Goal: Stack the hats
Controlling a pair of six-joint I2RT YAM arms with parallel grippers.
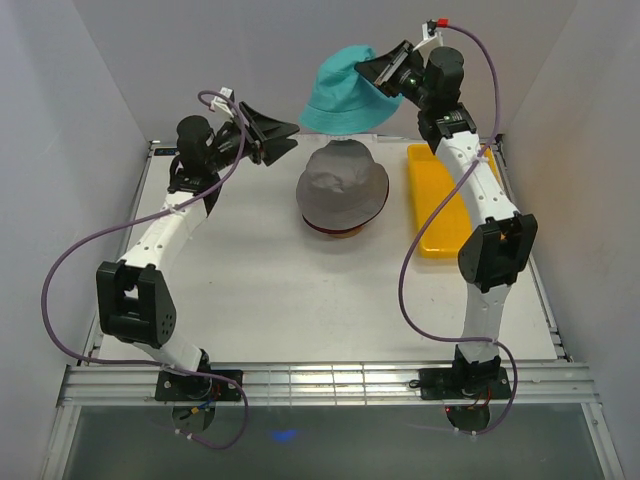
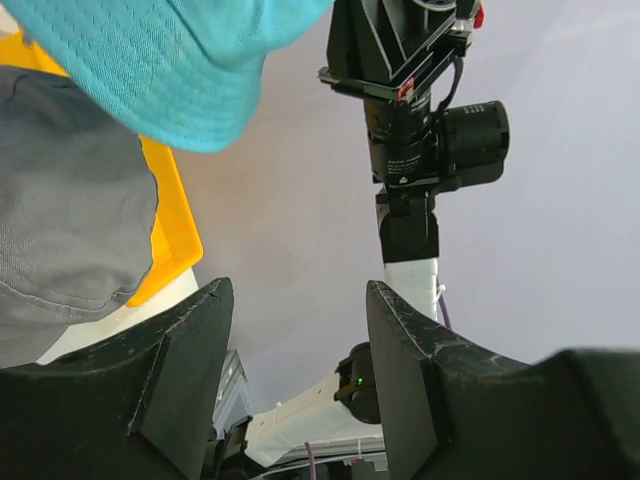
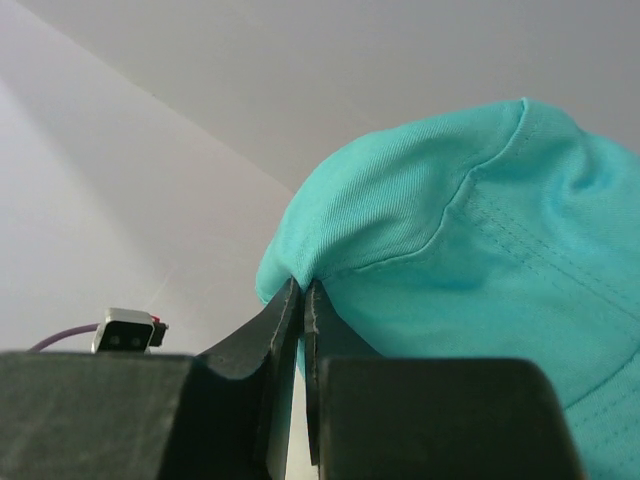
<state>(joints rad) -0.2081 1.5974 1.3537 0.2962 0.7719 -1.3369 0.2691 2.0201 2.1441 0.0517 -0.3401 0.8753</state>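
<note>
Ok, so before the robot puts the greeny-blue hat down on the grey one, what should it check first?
1. The right gripper is shut on the teal hat: ok, it pinches the hat's crown.
2. The teal hat is centred over the grey hat: cannot tell, since no view shows the line-up well.
3. The grey hat sits flat, with the dark red hat peeking out under it: ok.
4. The left gripper is open, empty and off to the side of the grey hat: ok.
5. The blue hat is underneath: cannot tell, none is in view.
</note>
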